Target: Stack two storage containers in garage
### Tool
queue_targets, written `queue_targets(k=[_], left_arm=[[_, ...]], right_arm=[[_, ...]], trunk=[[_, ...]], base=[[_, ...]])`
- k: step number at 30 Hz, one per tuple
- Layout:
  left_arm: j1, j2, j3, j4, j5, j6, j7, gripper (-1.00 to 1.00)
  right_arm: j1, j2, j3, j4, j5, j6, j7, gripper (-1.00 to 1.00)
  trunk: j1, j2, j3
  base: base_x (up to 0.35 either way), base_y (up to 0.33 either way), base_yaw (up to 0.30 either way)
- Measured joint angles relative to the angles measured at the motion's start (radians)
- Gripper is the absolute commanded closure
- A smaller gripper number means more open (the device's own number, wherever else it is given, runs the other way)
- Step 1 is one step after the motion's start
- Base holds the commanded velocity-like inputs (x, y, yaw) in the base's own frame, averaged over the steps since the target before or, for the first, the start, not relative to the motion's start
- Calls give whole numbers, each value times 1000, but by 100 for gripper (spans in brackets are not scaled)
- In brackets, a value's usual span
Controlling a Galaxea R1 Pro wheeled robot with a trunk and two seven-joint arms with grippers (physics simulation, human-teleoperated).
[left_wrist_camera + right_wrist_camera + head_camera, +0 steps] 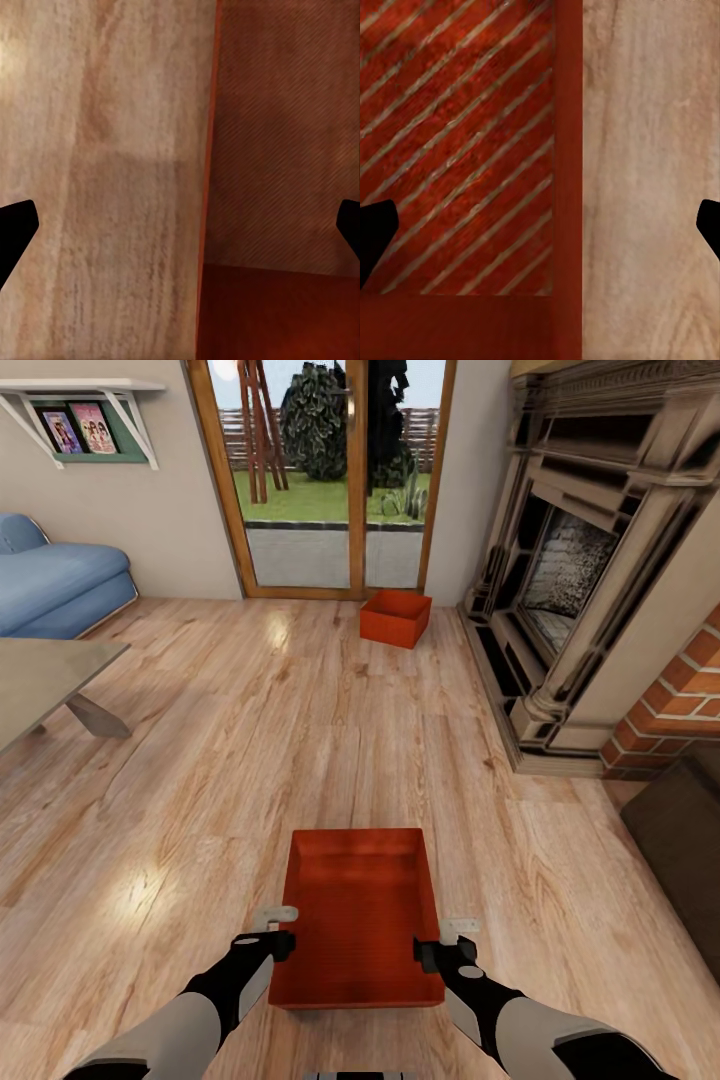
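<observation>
- Location: living room, light wood plank floor [300, 740] underfoot.
- Near orange-red rectangular storage container [360, 910]: resting on the plank floor directly in front of the robot, open top upward, between the two arms.
- Far orange-red rectangular storage container [396, 617]: on the plank floor beside the wood-framed glass doors [335, 480], just left of the brick-and-dark-stone fireplace [590, 570]; well apart from the near one.
- Left end effector [272, 928]: at the near container's left wall, fingers spread wide. Left wrist view: dark fingertips [15, 229] at both frame edges, container wall [210, 187] running between them, untouched by either tip.
- Right end effector [446, 940]: at the near container's right wall, likewise spread. Right wrist view: container rim [568, 150] between the parted fingertips [375, 232], no contact seen.
- Neither end effector gripping anything.
- Surroundings: blue sofa [55, 585] at far left, grey worktop [45, 680] with angled leg at left, white wall shelf [85, 415] carrying framed pictures above the sofa, dark brown furniture edge [680, 840] at right.
</observation>
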Motion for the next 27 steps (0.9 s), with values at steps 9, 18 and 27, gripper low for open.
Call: queue_targets(k=[9, 18, 27], left_arm=[[0, 0, 0, -2, 1, 0, 0, -100], [0, 0, 0, -3, 2, 0, 0, -100], [0, 0, 0, -2, 1, 0, 0, -100]], right_arm=[[0, 0, -2, -1, 0, 0, 0, -100], [0, 0, -2, 0, -1, 0, 0, -100], [0, 0, -2, 0, -1, 0, 0, -100]], trunk=[[0, 0, 0], [0, 0, 0], [31, -56, -25]], base=[[0, 0, 0], [0, 0, 0], [0, 0, 0]])
